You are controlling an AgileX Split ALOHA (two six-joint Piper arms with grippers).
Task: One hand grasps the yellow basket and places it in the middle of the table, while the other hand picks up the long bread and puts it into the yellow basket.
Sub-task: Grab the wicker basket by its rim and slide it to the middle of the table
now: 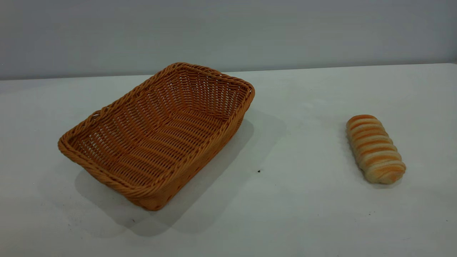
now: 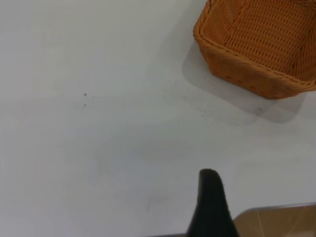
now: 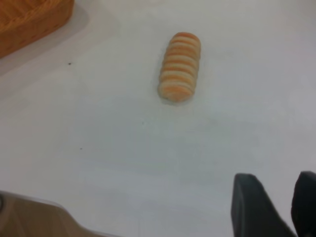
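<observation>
The yellow basket [image 1: 157,135], orange-tan wicker, stands empty on the white table [image 1: 303,200], left of the middle. It also shows in the left wrist view [image 2: 256,44] and at one corner of the right wrist view [image 3: 29,19]. The long bread [image 1: 375,149], a striped bun, lies on the table to the right, and the right wrist view shows it too [image 3: 179,67]. Neither gripper shows in the exterior view. My left gripper [image 2: 211,197] hangs over bare table well short of the basket. My right gripper [image 3: 276,178] is slightly open and empty, well short of the bread.
A grey wall runs behind the table's far edge. A small dark speck [image 1: 259,171] lies between basket and bread. The table's near edge, with brown floor [image 2: 281,222] beyond it, shows in both wrist views.
</observation>
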